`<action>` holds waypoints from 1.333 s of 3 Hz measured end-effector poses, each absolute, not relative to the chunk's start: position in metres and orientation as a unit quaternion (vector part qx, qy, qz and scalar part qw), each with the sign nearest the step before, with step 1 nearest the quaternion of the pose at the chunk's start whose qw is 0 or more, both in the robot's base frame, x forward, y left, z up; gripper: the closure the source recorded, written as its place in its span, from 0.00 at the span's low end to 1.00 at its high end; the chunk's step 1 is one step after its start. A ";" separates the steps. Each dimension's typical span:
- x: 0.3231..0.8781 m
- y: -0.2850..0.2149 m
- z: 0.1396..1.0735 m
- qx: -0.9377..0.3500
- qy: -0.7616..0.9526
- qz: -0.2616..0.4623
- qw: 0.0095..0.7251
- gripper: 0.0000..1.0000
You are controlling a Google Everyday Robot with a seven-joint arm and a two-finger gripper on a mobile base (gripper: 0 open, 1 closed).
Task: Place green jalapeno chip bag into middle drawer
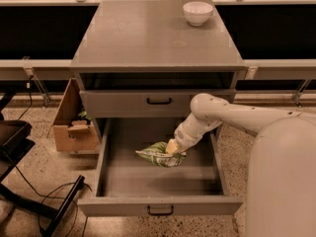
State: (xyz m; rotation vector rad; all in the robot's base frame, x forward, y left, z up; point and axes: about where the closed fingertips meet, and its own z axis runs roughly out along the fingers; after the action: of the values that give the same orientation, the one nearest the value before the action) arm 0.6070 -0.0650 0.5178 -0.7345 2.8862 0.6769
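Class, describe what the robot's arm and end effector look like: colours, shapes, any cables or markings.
The arm is smooth, rounded and off-white, with a bulbous elbow joint and a broad pale shell at lower right. The end effector, down in the drawer at the bag, is small with yellowish tips. No cables or markings show.
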 end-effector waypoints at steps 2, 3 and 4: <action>0.607 -0.065 0.518 -0.240 0.944 0.221 0.044 0.43; 0.607 -0.065 0.518 -0.240 0.944 0.221 0.044 0.14; 0.607 -0.065 0.518 -0.240 0.944 0.221 0.044 0.00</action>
State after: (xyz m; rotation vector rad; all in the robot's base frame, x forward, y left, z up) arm 0.6069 -0.0650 0.5177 -0.7349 2.8863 0.6771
